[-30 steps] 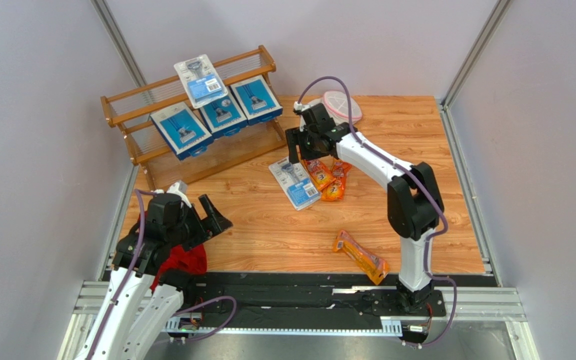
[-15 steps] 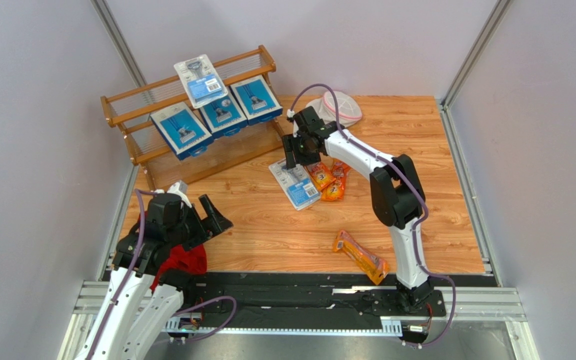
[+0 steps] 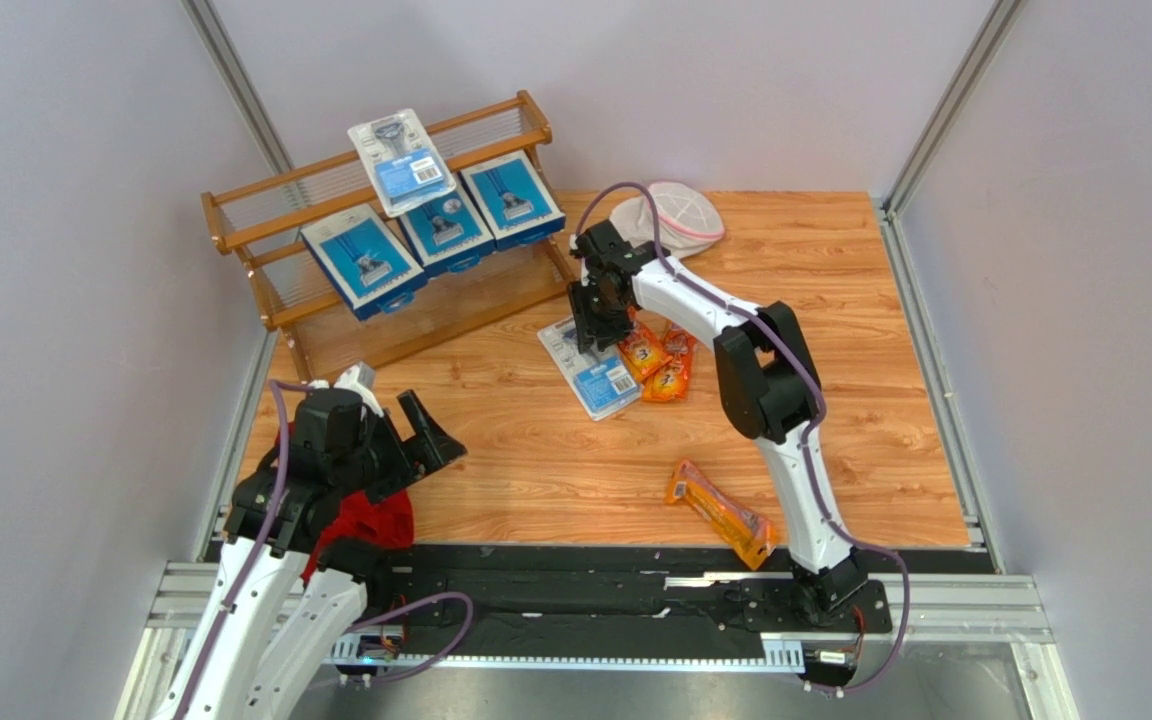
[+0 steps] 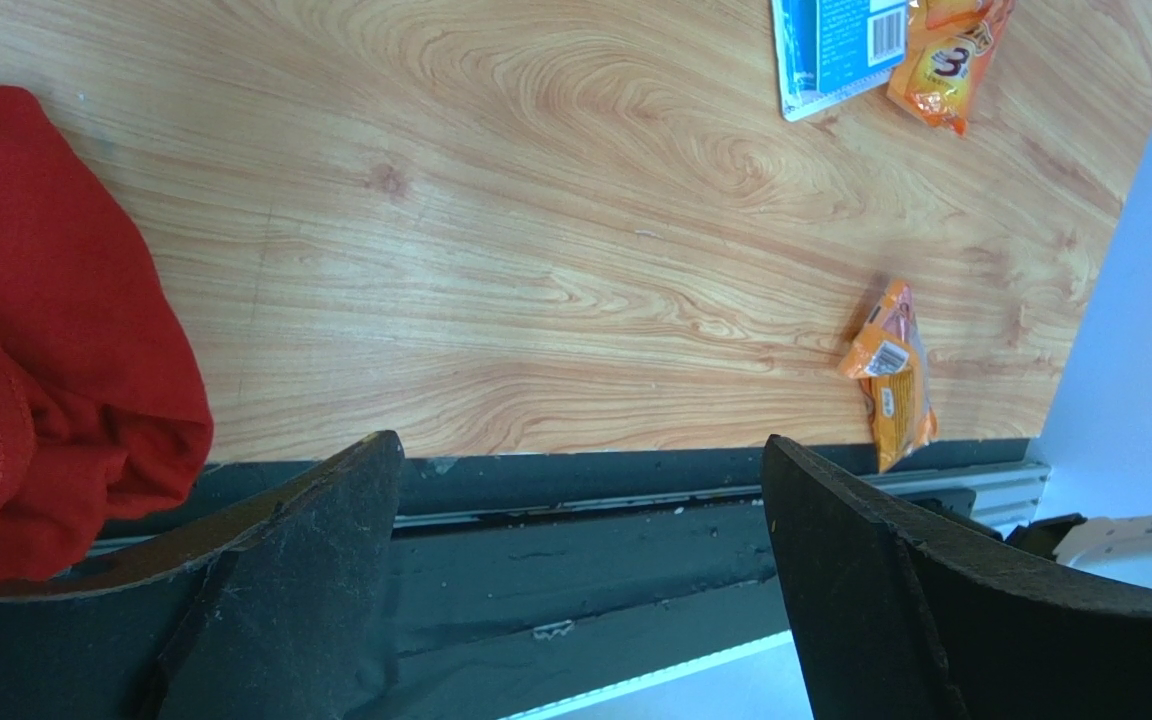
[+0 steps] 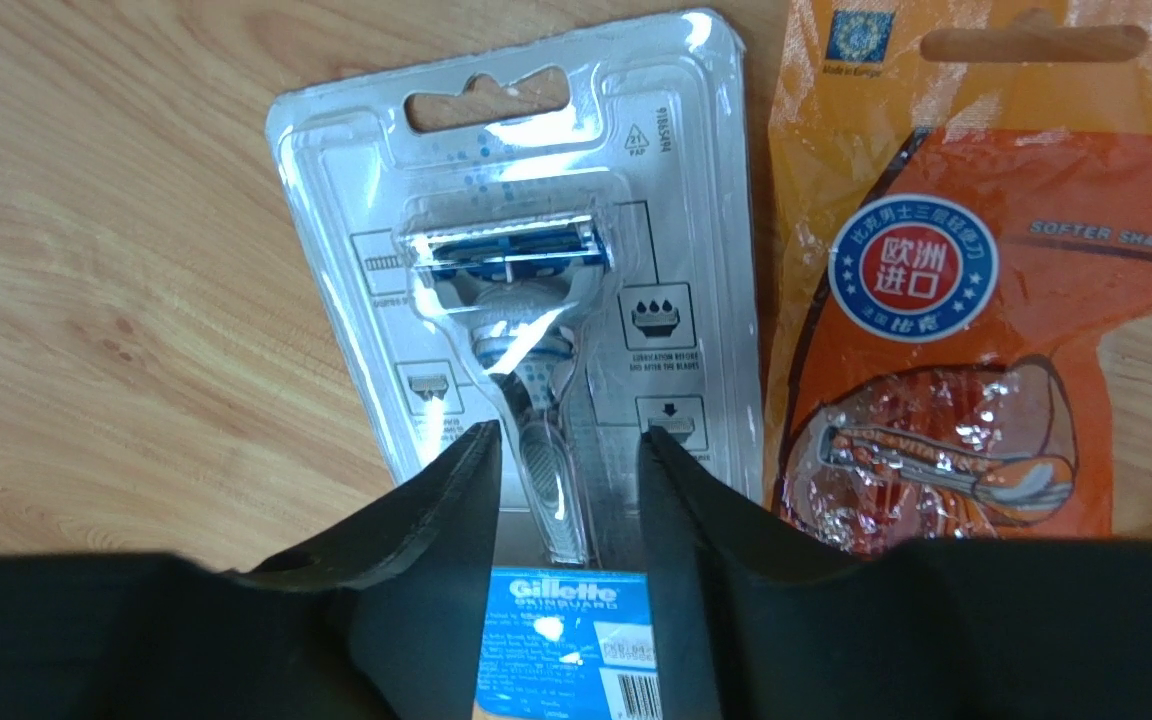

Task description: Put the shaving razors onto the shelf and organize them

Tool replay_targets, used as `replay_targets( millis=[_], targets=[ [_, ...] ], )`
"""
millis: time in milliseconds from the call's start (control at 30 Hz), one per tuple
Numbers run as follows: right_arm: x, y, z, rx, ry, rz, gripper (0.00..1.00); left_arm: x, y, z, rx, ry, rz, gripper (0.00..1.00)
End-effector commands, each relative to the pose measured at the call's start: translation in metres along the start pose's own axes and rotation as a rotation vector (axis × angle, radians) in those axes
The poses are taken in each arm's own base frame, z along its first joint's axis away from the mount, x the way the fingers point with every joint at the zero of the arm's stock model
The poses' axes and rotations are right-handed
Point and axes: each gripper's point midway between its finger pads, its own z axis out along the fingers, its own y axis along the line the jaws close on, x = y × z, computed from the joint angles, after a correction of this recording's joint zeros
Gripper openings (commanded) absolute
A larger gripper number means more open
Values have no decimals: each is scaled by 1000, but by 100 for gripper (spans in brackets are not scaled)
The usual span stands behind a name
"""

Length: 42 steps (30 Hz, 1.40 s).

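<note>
- The right gripper (image 3: 585, 333) points down over a clear blister pack (image 5: 522, 300) that lies flat on the wood-grain table (image 5: 117, 300).
- Its two black, wedge-shaped fingers (image 5: 432, 525) stand narrowly to either side of the raised plastic bubble over the razor's grey handle. Whether they pinch the bubble or only flank it cannot be told.
- Past the fingertips lie the pack's blade cartridge and slotted hang tab. Under the fingers sits its blue printed label.
- Just right of that gripper, a glossy orange bag (image 5: 943, 330) lies against the pack's long edge. It has a round blue-and-red badge, and a razor shows through its crinkled clear window.
- The left gripper (image 4: 579, 450) is splayed wide with nothing between its broad black fingers, over the table's near edge.
- A crumpled red cloth (image 4: 41, 330) lies just beside its left finger.
- A lone orange bag (image 3: 720, 513) lies near the front edge, well apart from both grippers.
- The shelf (image 3: 237, 203), brown wood with thin rail slats and turned end posts, stands to the left of the right gripper and apart from it.
- Three flat blue boxes (image 3: 444, 228) lean side by side on the shelf's lower tier, and a second blister pack (image 3: 402, 161) rests on the top rails.
- A round white pouch (image 3: 680, 210) with pink trim sits just behind the right wrist.
</note>
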Motion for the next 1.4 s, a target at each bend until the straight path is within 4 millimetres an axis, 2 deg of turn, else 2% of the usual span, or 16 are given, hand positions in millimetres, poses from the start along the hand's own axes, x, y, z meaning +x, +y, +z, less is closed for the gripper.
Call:
replay_targets(
  millis=[0, 33, 133, 167, 267, 433, 467, 533, 667, 900, 933, 1100, 1200, 1367],
  targets=[
    [8, 0, 10, 26, 79, 47, 37, -4, -5, -1, 32, -20, 8, 97],
    [8, -3, 10, 45, 81, 55, 35, -3, -5, -1, 34, -17, 8, 97],
    [11, -8, 13, 79, 88, 69, 23, -2, -7, -4, 43, -17, 4, 97],
    [11, -10, 12, 89, 87, 80, 13, -2, -8, -4, 49, -17, 2, 97],
    [8, -12, -1, 113, 56, 88, 4, -1, -16, -8, 88, -10, 4, 96],
    [9, -1, -46, 63, -93, 118, 1, -4, -31, -11, 150, 1, 22, 95],
    [3, 4, -55, 41, -136, 121, 1, -5, -33, -11, 156, 3, 28, 95],
    [9, 10, -74, 18, -162, 127, 0, -8, -40, -12, 182, 4, 42, 95],
    [19, 22, -100, -10, -199, 108, 0, -12, -50, -14, 218, 0, 60, 94],
    [45, 67, -139, -115, -240, 50, 0, -12, -73, -9, 342, 36, 83, 94],
    [52, 81, -142, -139, -235, 31, 0, -10, -77, -9, 356, 44, 91, 94],
    [71, 125, -162, -233, -244, -11, 0, -8, -90, -2, 386, 64, 120, 94],
    [85, 154, -173, -291, -235, -40, 0, 0, -98, 4, 386, 94, 143, 92],
    [93, 181, -189, -368, -237, -43, 0, 8, -101, 15, 363, 115, 152, 87]
  ],
)
